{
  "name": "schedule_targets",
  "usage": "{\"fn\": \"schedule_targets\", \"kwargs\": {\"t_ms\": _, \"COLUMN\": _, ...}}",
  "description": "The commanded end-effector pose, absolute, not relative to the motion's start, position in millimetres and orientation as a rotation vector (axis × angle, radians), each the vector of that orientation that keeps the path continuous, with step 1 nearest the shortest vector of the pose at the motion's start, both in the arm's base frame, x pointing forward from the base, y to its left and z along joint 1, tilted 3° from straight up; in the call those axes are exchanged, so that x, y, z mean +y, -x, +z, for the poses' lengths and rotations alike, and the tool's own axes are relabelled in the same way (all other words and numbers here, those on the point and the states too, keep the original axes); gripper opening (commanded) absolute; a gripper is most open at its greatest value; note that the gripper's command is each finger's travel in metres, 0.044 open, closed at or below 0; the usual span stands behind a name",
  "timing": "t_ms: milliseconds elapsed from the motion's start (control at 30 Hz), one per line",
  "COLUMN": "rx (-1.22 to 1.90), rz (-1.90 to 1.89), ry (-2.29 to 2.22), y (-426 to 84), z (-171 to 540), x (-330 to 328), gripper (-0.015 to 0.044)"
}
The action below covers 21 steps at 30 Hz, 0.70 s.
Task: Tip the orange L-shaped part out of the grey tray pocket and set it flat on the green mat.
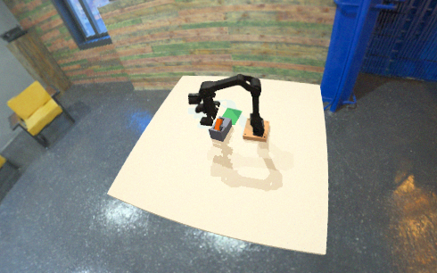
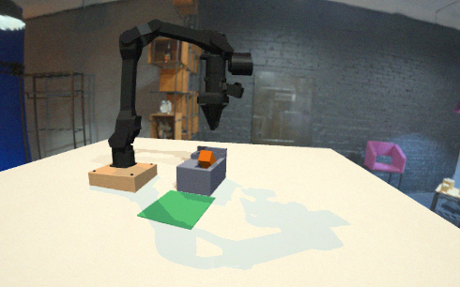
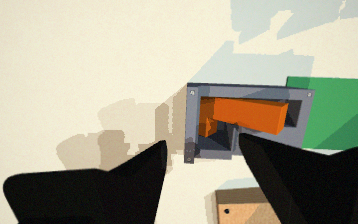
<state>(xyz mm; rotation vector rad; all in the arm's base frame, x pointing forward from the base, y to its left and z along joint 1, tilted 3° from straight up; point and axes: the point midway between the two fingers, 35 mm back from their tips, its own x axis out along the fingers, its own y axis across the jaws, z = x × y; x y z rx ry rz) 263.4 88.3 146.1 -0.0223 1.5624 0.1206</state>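
Observation:
The orange part (image 1: 218, 124) (image 2: 207, 158) (image 3: 250, 115) is tilted in the pocket of the grey tray (image 1: 218, 134) (image 2: 194, 180) (image 3: 192, 122). Its L-shaped end is down at the left of the pocket in the wrist view, and its other end, on the green mat's side, stands raised above the tray's top. My gripper (image 2: 214, 128) (image 3: 202, 142) is open and empty, pointing down, well above the tray. The green mat (image 1: 232, 115) (image 2: 176, 208) (image 3: 332, 110) lies flat just beyond the raised end's side of the tray, with nothing on it.
The arm's wooden base (image 1: 249, 136) (image 2: 115, 179) (image 3: 245, 212) stands beside the tray, with a gap between them. The pale table (image 1: 177, 187) (image 2: 92, 244) carries the base, the tray and the mat. Shadows of the arm fall across it.

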Motion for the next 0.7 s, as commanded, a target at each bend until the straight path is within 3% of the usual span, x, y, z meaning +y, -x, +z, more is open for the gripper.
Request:
{"fn": "schedule_targets", "kwargs": {"t_ms": 0, "rx": 1.551, "rz": 0.275, "ry": 0.185, "y": -264.6, "z": 144.8, "x": 76.3, "gripper": 0.0280}}
{"fn": "schedule_targets", "kwargs": {"t_ms": 467, "rx": 1.240, "rz": 1.160, "ry": 1.086, "y": -266.4, "z": 142.9, "x": 17.5, "gripper": 0.0280}}
{"fn": "schedule_targets", "kwargs": {"t_ms": 667, "rx": 1.214, "rz": 1.201, "ry": 1.127, "y": -266.2, "z": 142.8, "x": 14.7, "gripper": 0.0280}}
